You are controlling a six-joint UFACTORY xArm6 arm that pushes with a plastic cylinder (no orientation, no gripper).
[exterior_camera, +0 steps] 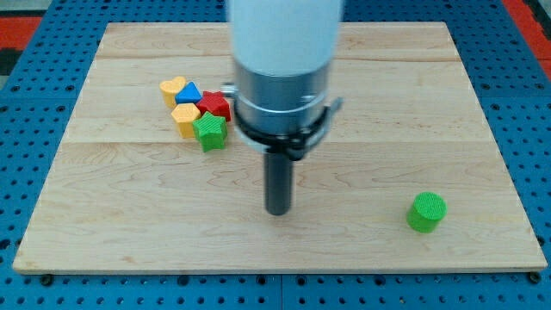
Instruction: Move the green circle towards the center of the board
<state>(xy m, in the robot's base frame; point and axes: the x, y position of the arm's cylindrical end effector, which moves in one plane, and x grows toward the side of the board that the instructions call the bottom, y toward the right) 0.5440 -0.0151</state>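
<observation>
The green circle (427, 212) sits nearest, by the tabletop's (112, 232) bottom right corner. My tip (277, 210) rests mid-board, well left of it, touching no block; there is no pincer. Farther off, toward the top left, cluster a green star (210, 132), orange block (185, 119), red block (215, 106), blue block (189, 93) and yellow heart (172, 88).
</observation>
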